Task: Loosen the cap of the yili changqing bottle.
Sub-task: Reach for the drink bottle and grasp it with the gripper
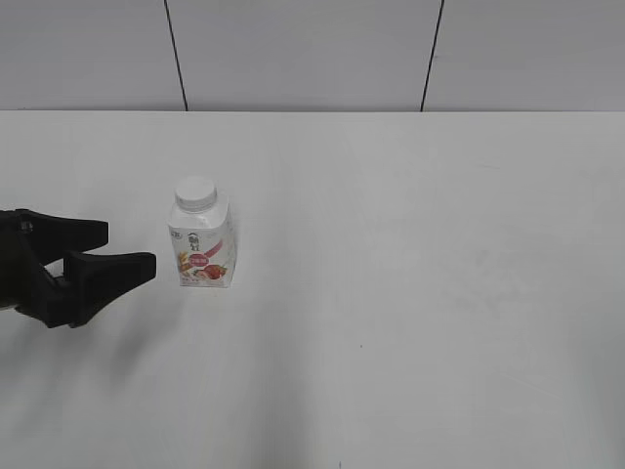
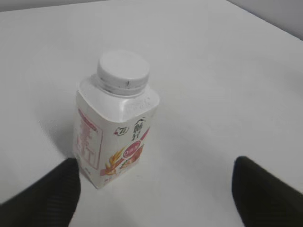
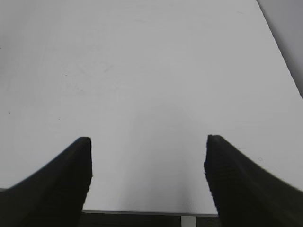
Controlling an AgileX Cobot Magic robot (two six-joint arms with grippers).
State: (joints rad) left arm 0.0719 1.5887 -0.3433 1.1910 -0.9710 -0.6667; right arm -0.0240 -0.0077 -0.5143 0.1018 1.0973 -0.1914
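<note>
The yili changqing bottle (image 1: 202,246) stands upright on the white table, left of centre; it is squat and white with a red-pink fruit label. Its round white cap (image 1: 195,192) sits on the neck. In the left wrist view the bottle (image 2: 113,132) and cap (image 2: 123,69) show close ahead, left of the middle between the fingers. My left gripper (image 1: 130,248) is open and empty, just left of the bottle and apart from it; it shows in its wrist view too (image 2: 154,172). My right gripper (image 3: 147,151) is open and empty over bare table near an edge; it is out of the exterior view.
The white table (image 1: 410,254) stretches wide to the right and front of the bottle. A grey panelled wall (image 1: 312,54) rises behind the far edge. The table's edge (image 3: 142,213) lies just below my right gripper in its wrist view.
</note>
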